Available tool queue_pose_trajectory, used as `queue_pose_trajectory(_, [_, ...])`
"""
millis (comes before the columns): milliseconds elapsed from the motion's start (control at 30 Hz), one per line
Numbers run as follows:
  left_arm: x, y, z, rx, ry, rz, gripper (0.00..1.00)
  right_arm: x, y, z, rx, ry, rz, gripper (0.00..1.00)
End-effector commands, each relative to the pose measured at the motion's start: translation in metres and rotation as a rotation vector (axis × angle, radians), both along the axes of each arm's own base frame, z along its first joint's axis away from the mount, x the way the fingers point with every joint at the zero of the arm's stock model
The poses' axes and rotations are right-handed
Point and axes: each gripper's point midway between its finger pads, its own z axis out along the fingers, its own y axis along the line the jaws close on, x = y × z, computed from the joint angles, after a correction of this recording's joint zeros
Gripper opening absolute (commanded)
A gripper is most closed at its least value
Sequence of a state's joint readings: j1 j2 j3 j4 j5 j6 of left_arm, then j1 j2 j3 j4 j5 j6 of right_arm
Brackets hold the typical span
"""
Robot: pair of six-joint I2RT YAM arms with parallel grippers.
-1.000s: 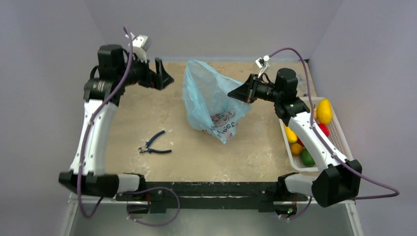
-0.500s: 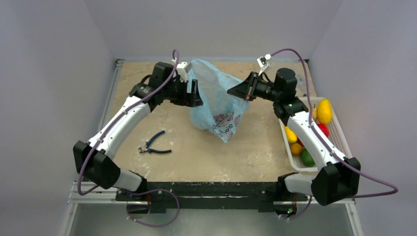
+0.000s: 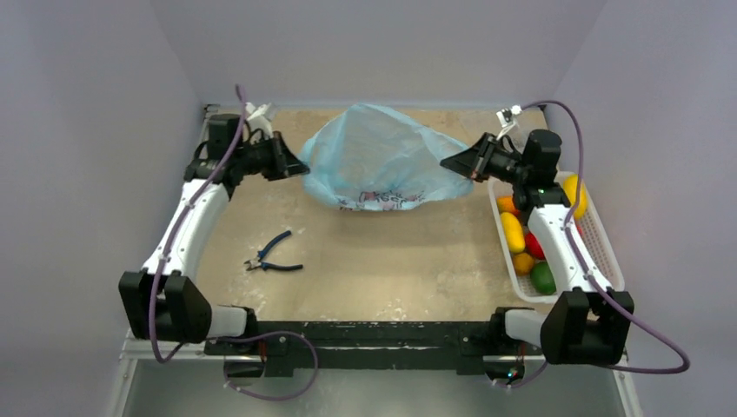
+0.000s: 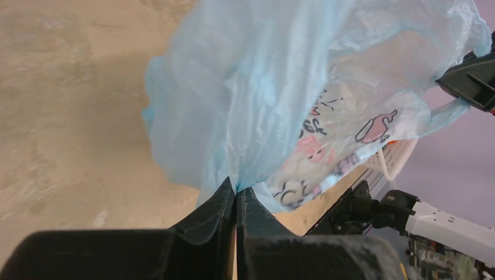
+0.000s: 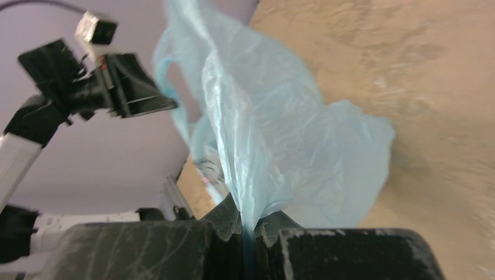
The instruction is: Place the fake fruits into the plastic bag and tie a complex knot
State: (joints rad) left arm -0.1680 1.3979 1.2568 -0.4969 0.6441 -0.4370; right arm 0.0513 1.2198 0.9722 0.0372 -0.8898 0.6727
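Observation:
The light-blue plastic bag (image 3: 380, 161) hangs stretched wide between my two grippers above the far middle of the table. My left gripper (image 3: 300, 166) is shut on the bag's left edge; its jaws pinch the film (image 4: 251, 105) at the tip (image 4: 236, 189). My right gripper (image 3: 445, 162) is shut on the bag's right edge (image 5: 274, 157), film running down between its jaws (image 5: 250, 224). The fake fruits (image 3: 514, 233), yellow, orange, red and green, lie in the white basket (image 3: 600, 239) at the right. No knot shows.
Blue-handled pliers (image 3: 271, 253) lie on the table left of centre, near the left arm. The white basket stands along the table's right edge beside the right arm. Grey walls close in on the left, back and right.
The left gripper swung in to the bag, shut on its left edge and pulled back left. The right gripper moved right. The bag went from hanging narrow to stretched wide.

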Motion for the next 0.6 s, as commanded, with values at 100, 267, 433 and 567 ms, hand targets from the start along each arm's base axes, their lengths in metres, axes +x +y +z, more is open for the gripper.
queue_pose_trajectory(100, [-0.025, 0.082, -0.009, 0.051, -0.060, 0.045, 0.00, 0.018, -0.058, -0.028, -0.097, -0.003, -0.127, 0.00])
queue_pose_trajectory(267, [-0.026, 0.111, -0.026, 0.154, -0.038, 0.085, 0.00, 0.031, -0.069, -0.033, -0.140, -0.006, -0.152, 0.00])
queue_pose_trajectory(433, [-0.051, 0.081, -0.018, 0.150, -0.126, -0.052, 0.00, 0.029, -0.061, -0.033, -0.123, -0.002, -0.114, 0.00])
queue_pose_trajectory(567, [-0.071, 0.060, -0.007, 0.181, -0.248, -0.187, 0.50, 0.019, -0.034, -0.019, -0.104, -0.048, -0.010, 0.00])
